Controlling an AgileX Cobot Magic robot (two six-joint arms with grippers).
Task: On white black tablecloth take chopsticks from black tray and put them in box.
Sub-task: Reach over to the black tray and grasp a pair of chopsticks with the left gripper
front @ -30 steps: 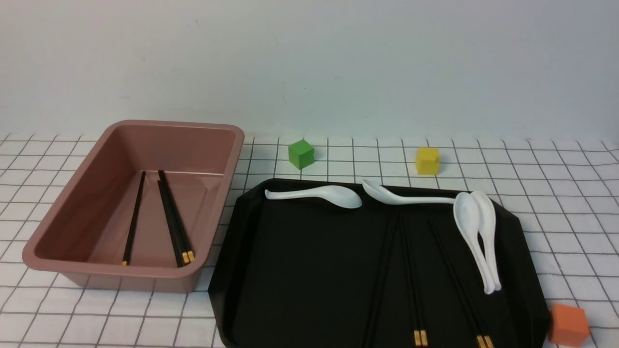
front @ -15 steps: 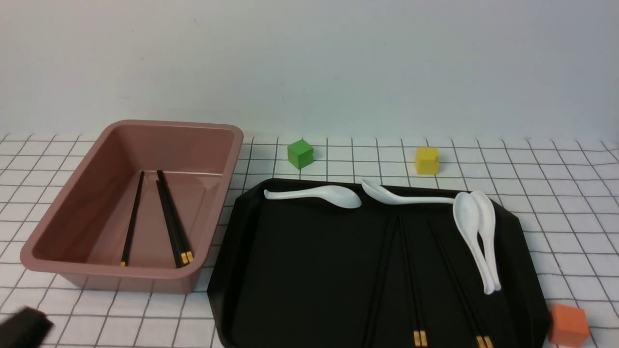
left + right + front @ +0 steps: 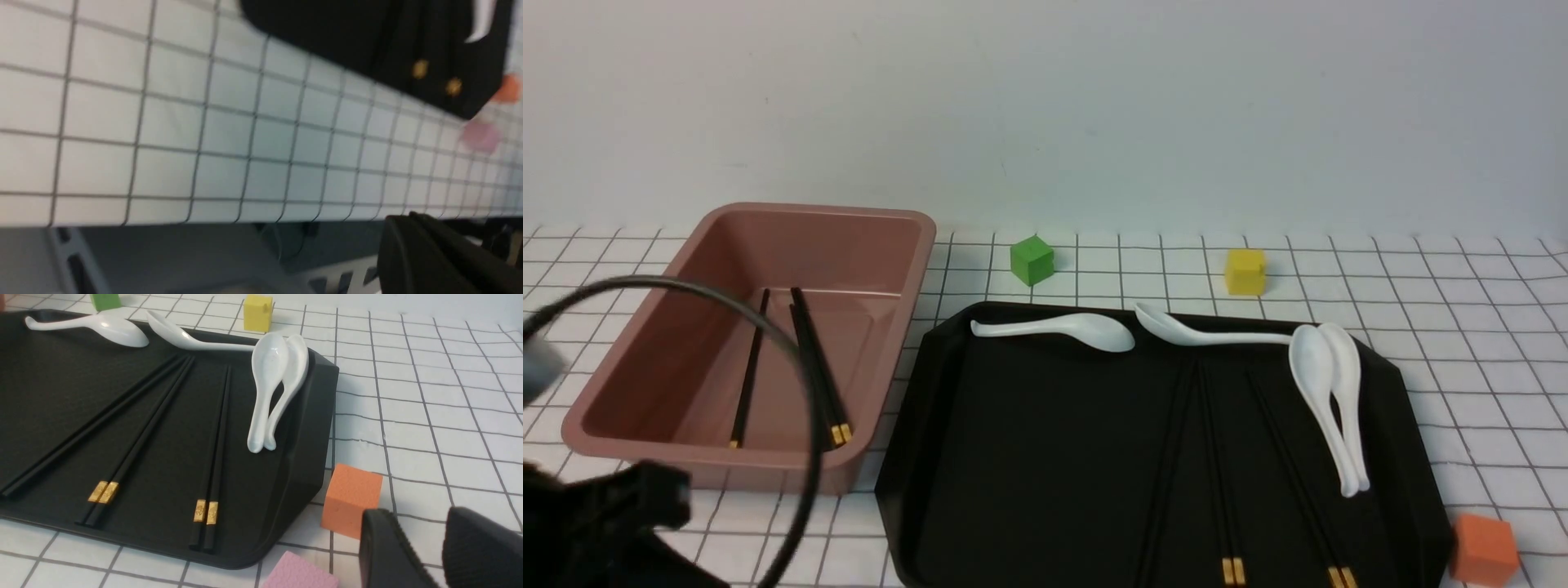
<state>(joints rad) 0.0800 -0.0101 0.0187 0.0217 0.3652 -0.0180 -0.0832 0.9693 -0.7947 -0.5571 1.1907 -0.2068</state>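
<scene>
Right wrist view shows us our right gripper [image 3: 443, 555], fingers narrowly apart and empty; the long black gold-banded chopsticks [image 3: 215, 457] lie on the glossy flat black tray [image 3: 61, 384] ahead of it. Our left gripper [image 3: 429, 253]: shut and empty.

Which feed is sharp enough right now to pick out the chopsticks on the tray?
Right wrist view: crisp, the chopsticks and their gold bands stand out on the tray. Front view: scene in focus, but black sticks nearly vanish against the tray; the left arm is a blurred mass in the corner. Left wrist view: smeared throughout, the bands only yellow blobs.
</scene>
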